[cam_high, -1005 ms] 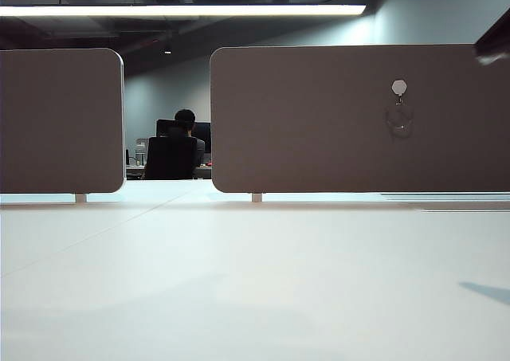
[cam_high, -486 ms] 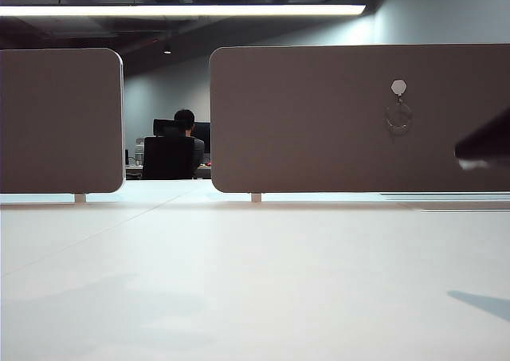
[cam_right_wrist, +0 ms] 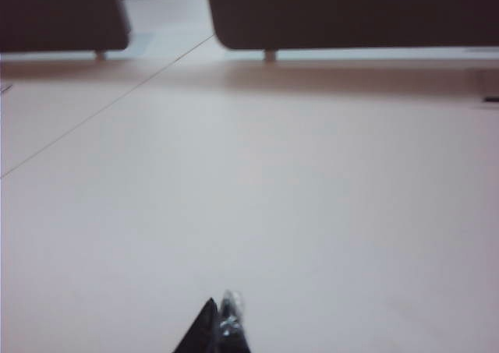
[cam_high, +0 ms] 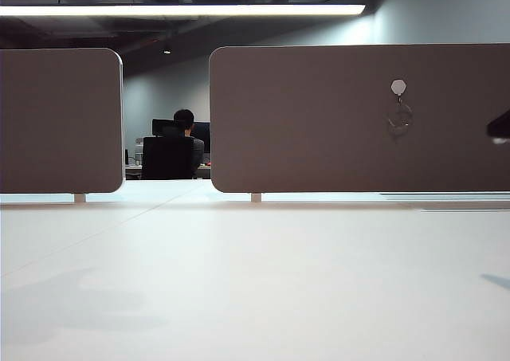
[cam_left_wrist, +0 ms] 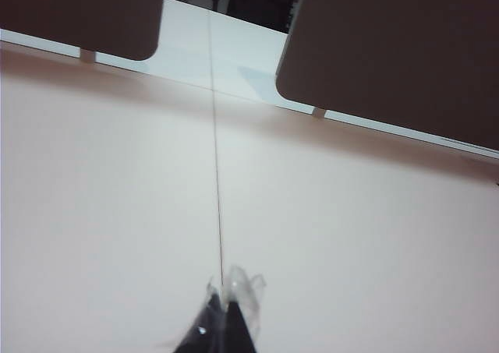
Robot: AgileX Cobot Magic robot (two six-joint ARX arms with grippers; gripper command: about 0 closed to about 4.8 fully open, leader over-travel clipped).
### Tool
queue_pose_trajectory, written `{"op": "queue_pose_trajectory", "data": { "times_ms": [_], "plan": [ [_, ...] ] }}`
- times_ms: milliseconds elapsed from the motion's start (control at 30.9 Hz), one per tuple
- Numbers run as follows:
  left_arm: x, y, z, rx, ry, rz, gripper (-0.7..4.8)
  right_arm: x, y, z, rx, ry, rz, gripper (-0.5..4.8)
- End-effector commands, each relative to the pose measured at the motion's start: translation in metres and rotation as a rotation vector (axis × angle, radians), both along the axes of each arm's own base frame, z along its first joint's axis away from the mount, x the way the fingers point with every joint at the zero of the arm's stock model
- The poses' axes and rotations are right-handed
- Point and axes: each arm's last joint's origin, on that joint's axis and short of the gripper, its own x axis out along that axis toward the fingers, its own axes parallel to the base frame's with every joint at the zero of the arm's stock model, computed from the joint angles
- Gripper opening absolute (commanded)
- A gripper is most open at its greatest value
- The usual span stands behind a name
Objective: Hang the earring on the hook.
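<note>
A long ceiling strip light (cam_high: 183, 10) glows overhead in my exterior view, leaving the divider panels (cam_high: 358, 118) dim and grey. The bench (cam_high: 255, 281) is pale and bright, with a soft shadow (cam_high: 72, 305) on its left side. Both my wrist views are pinkish and soft (the right one blurrier).

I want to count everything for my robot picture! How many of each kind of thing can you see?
Earring, hanging on the hook: 1
Hook, on the right divider panel: 1
Divider panels: 2
Robot hands, both shut and holding nothing, left hand and right hand over the table: 2
Total: 6
</note>
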Motion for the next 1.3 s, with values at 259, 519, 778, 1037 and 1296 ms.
{"op": "queue_pose_trajectory", "data": {
  "times_ms": [259,519,778,1037,1296],
  "plan": [
    [0.0,0.0,0.001,-0.001,-0.008,0.005,-0.03,0.003,-0.006,0.001,0.036,-0.011,-0.018,0.0],
    [-0.002,0.001,0.005,-0.011,-0.047,0.006,-0.03,0.003,-0.006,0.001,0.035,-0.007,-0.016,0.0],
    [-0.002,0.003,0.005,-0.013,-0.055,0.014,-0.03,-0.002,-0.021,0.01,0.075,-0.113,-0.105,0.0],
    [0.0,0.022,0.005,-0.008,-0.056,0.191,-0.03,-0.008,-0.041,0.024,0.104,-0.276,-0.29,0.0],
    [0.0,0.026,0.005,-0.006,-0.055,0.231,-0.03,-0.008,-0.042,0.023,0.1,-0.263,-0.294,0.0]
  ]
}}
